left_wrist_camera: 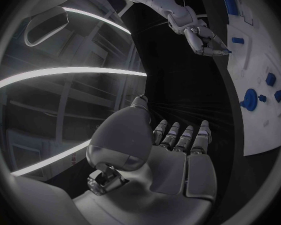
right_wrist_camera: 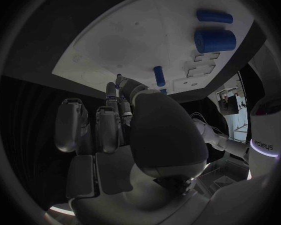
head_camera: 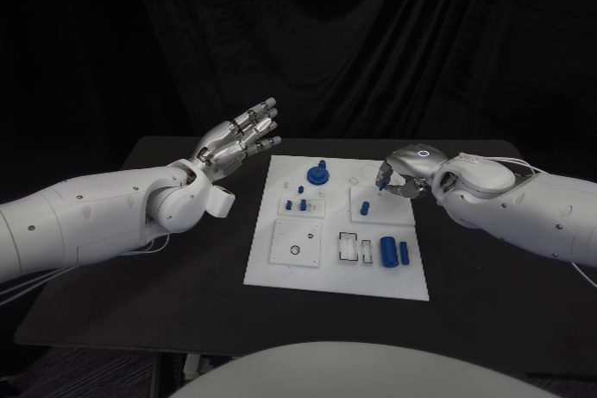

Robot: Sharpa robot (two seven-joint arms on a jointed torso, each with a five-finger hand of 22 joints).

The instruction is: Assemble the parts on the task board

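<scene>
right hand (head_camera: 405, 178) fingers curl down over the far right corner of the task board (head_camera: 336, 281); small blue part (right_wrist_camera: 118, 80) sits pinched at the fingertips (right_wrist_camera: 112, 91) in the right wrist view, and the head view shows it too. blue peg (head_camera: 366, 208) lies just beside, nearer the robot. left hand (head_camera: 239, 139) is lifted off the table left of the board, fingers spread wide, holding nothing. left wrist view shows its flat palm (left_wrist_camera: 178, 160). 2 blue cylinders (head_camera: 396, 250) lie at the near right.
</scene>
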